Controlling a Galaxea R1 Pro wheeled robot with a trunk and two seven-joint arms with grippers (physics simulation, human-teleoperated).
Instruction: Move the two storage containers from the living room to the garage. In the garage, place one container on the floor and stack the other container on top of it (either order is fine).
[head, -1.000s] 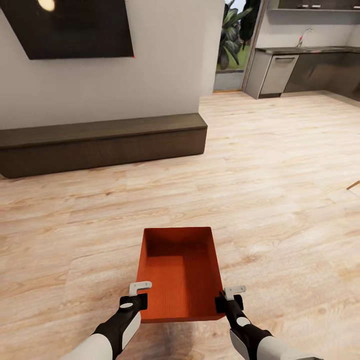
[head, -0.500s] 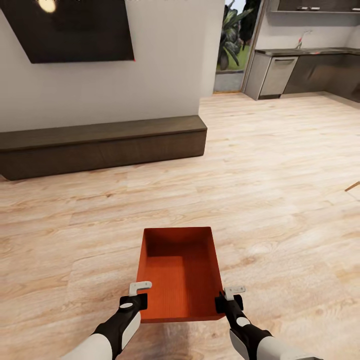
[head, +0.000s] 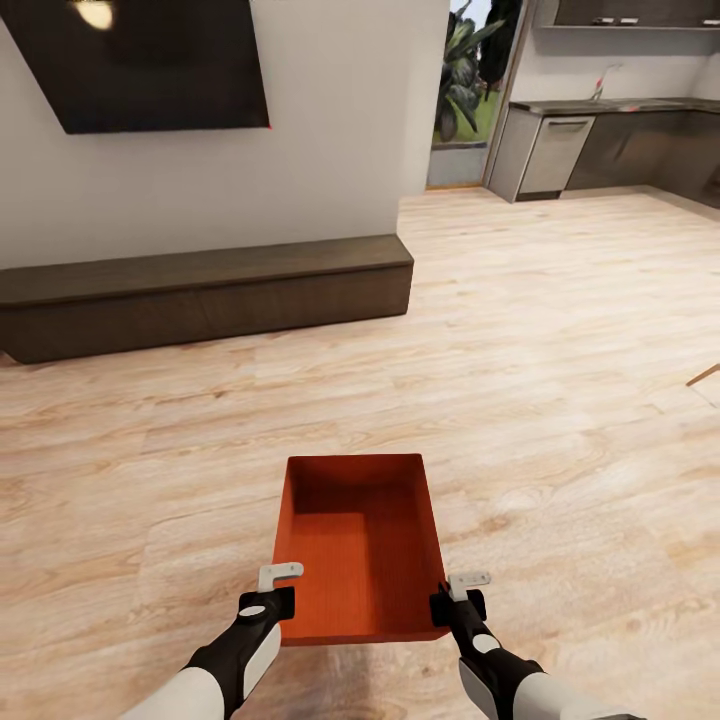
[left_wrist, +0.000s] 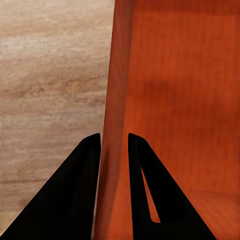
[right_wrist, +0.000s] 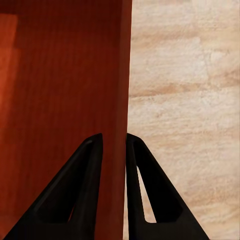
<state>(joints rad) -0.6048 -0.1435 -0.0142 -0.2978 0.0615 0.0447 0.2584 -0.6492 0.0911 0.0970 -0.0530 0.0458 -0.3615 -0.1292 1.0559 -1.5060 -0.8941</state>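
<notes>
Black flat TV panel (head: 150, 60) on the white wall, far ahead & left of the left claw (head: 277, 588). Below it a long low dark-brown wooden cabinet (head: 200, 290) against the wall, well ahead of both claws. Pale wood-plank floor (head: 560, 380) runs under everything.

Left claw is clamped on the left side wall of an orange-red rectangular open-top storage bin (head: 358, 545), near its rear corner; in left wrist view the black fingers (left_wrist: 80, 190) straddle that wall, one outside, one inside. Bin sits between the two claws, held above the planks, level, empty inside.

Right claw (head: 462, 592) is clamped on the bin's right side wall; right wrist view shows fingers (right_wrist: 145, 195) either side of it.

Far ahead & right of right claw: opening w/ green plants (head: 462, 70), then grey kitchen cabinets (head: 600, 140) w/ dark worktop.
</notes>
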